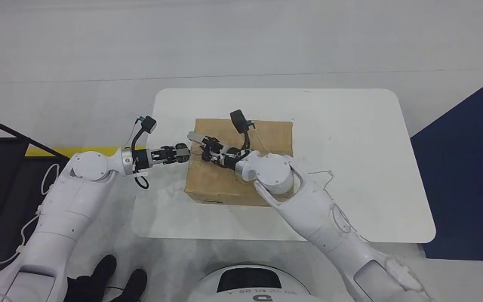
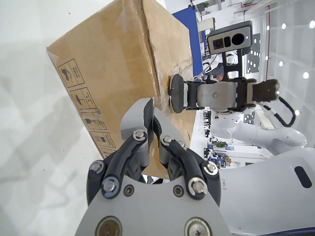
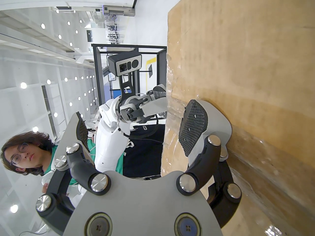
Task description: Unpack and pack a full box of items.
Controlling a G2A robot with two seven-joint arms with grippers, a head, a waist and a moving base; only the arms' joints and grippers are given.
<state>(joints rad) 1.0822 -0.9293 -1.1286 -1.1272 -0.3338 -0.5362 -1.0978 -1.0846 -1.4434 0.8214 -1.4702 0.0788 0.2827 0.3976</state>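
Left claw [image 2: 151, 110] closed at brown cardboard box [image 2: 110, 57] edge; right claw [image 3: 136, 115] apart, resting against glossy taped top.

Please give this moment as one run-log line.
box: closed, taped, on table | left gripper: shut at box edge | right gripper: open, at box top

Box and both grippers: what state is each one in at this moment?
box: closed, top flaps down and taped over, standing on the table.
left gripper: shut, at the box's top edge; whether it pinches anything cannot be told.
right gripper: open, resting against the box top.
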